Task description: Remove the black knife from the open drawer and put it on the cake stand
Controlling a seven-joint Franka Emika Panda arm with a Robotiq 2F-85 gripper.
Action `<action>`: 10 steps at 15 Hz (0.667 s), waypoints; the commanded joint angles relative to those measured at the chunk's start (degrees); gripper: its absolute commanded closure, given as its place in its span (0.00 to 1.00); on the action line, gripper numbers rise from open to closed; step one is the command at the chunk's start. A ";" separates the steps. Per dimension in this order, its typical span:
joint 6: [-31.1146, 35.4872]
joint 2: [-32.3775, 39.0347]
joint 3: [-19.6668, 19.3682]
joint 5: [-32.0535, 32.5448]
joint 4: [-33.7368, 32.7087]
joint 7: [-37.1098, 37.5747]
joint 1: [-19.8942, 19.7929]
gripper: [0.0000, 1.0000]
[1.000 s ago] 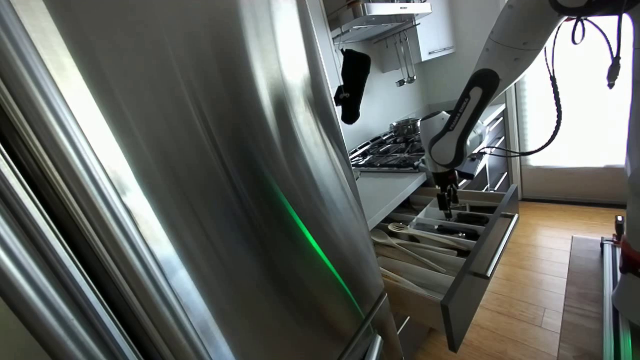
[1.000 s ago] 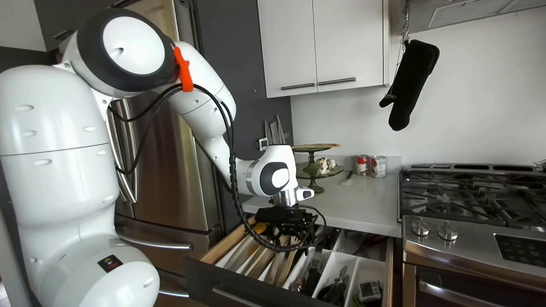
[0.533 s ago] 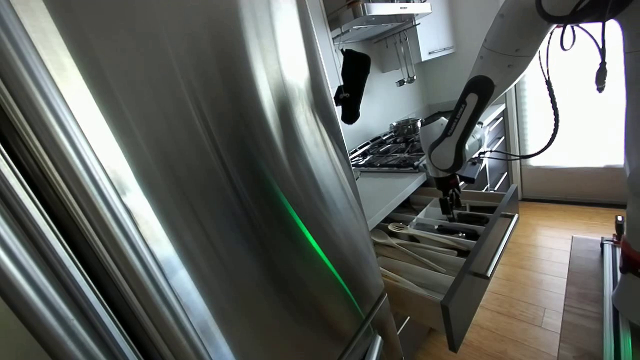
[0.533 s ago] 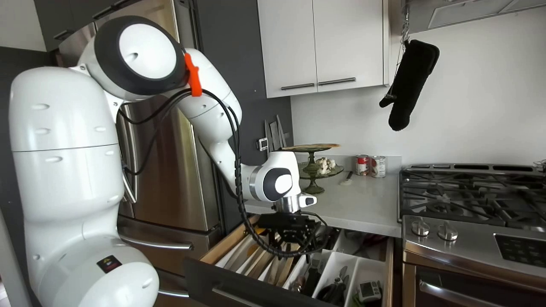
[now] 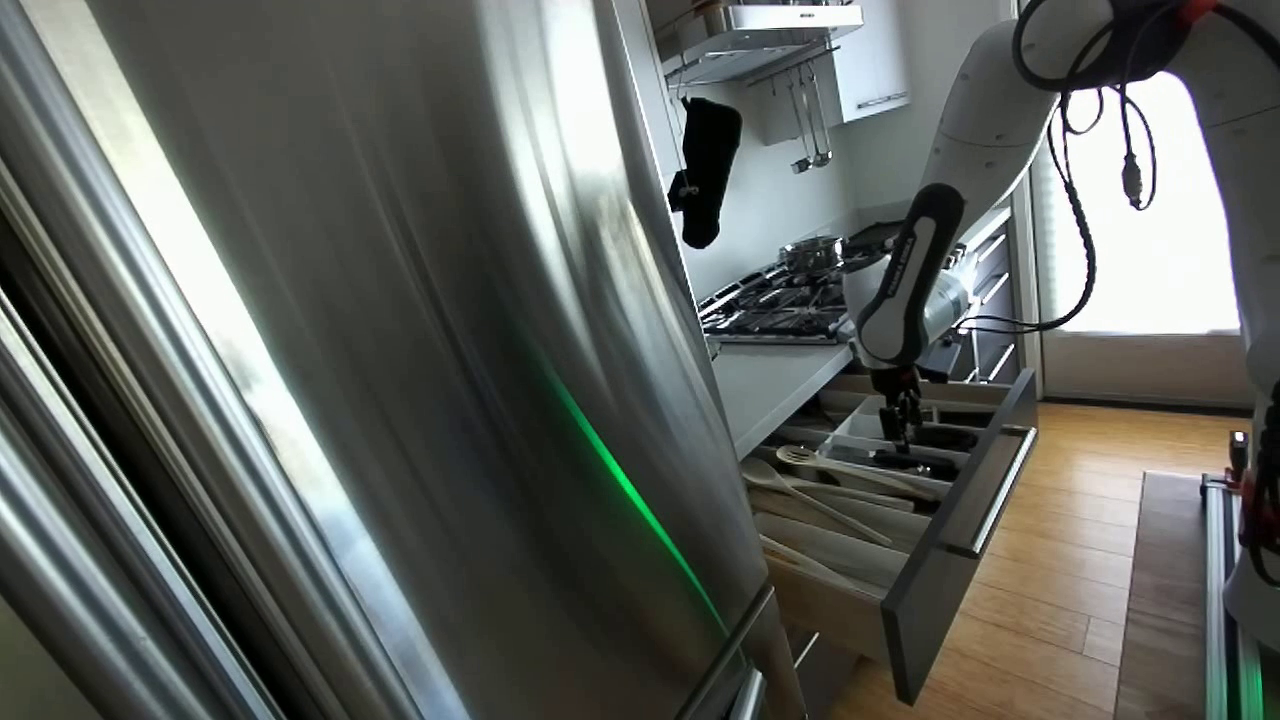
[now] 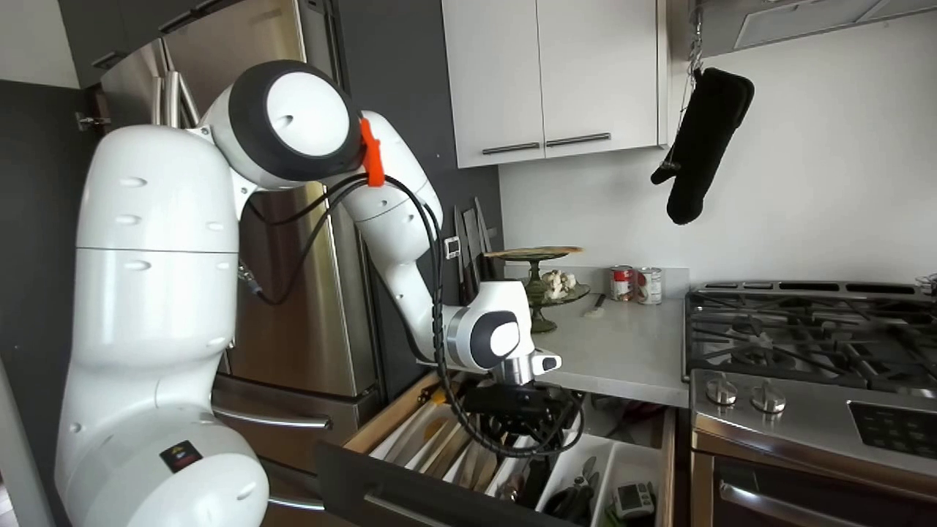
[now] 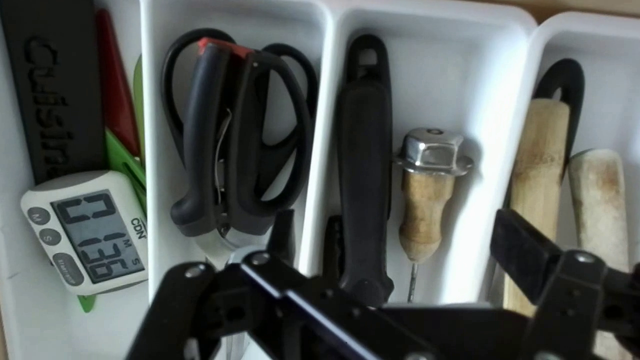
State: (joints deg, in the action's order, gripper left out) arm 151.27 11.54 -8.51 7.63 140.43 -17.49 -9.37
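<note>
The jaws stand wide apart, holding nothing. In the wrist view, the black knife (image 7: 365, 190), only its handle visible, appears between them, nearer the 9 o'clock jaw, in the white tray (image 7: 324, 115) of the open drawer (image 5: 930, 600). Long axis 12-to-6, looped end at 12.

Drawer (image 6: 395, 484) cropped below, shears (image 7: 242, 150) partly hidden

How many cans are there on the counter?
2 in view, side by side at the back: a redder can, and a paler can nearer the stove. The arm may hide others.
</note>
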 commanded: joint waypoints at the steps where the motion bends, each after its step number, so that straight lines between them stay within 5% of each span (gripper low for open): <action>1: 2.59 4.05 1.97 -3.56 -2.04 -3.81 -1.82 0.00; 3: 3.34 5.44 3.14 -5.46 -2.77 -5.29 -2.53 0.00; 5: 4.72 6.50 4.47 -7.63 -3.36 -7.09 -3.49 0.23; 8: 5.51 8.10 5.76 -9.13 -4.56 -8.44 -4.59 0.43; 10: 5.86 8.95 5.82 -8.71 -5.26 -8.20 -4.88 0.46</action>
State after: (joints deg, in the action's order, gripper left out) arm 155.71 18.29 -3.97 0.06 136.58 -23.98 -12.45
